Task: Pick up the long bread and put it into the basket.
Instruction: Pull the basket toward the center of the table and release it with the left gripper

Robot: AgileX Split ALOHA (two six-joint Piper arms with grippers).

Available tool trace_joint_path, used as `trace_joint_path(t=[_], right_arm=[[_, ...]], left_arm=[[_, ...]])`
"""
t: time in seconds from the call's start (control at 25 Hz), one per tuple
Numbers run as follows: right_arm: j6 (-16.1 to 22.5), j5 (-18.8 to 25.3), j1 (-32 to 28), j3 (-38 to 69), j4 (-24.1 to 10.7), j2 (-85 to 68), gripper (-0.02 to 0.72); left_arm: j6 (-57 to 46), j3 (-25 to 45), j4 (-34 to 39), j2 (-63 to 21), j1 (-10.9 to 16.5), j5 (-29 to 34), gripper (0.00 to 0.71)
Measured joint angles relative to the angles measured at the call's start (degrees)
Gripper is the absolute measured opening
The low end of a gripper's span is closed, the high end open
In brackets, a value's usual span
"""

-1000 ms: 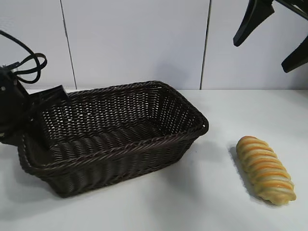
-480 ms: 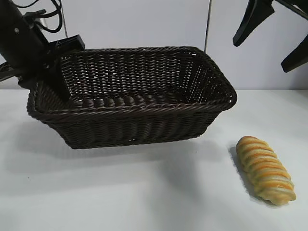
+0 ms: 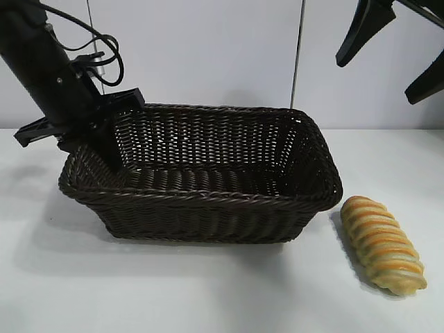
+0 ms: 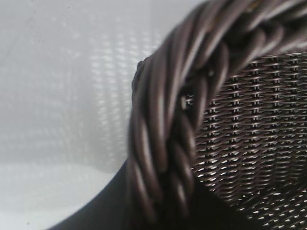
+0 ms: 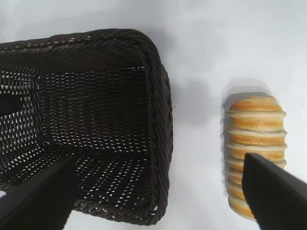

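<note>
Left hand sits at the basket's left end, pinched together on the braided rim; wrist view shows the braid close up with weave behind. Basket rests on the white tabletop, long side facing the camera. Long bread lies on the tabletop just right of the basket, not touching it. Right hand hangs high at upper right, fingers spread wide apart, nothing in it, above the bread.
</note>
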Motion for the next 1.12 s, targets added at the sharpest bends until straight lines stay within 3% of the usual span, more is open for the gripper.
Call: trace_joint_path(t=[0.36,0.44,0.56,0.68,0.84,1.12], right_arm=[[0.0,-0.2,0.0,0.0,0.0,0.0,0.662],[0.0,-0.2,0.0,0.0,0.0,0.0,0.662],[0.0,-0.2,0.0,0.0,0.0,0.0,0.662],[0.0,-0.2,0.0,0.0,0.0,0.0,0.662],[0.0,-0.2,0.0,0.0,0.0,0.0,0.662],[0.0,-0.1,0.0,0.0,0.0,0.0,0.662]], left_arm=[[0.1,0.0,-0.1,0.1,0.0,-0.2,0.126],[0.1,-0.1,-0.8,0.1,0.0,-0.2,0.209],[0.1,-0.1,-1.2,0.1,0.0,-0.1,0.428],[0.1,-0.1,-1.4,0.1,0.0,-0.1,0.580],[0.1,-1.6,-1.2,-0.2,0.3,1.5,0.671],[-2.9,-7.5,5.9,-5.1,1.5,9.7,0.693]])
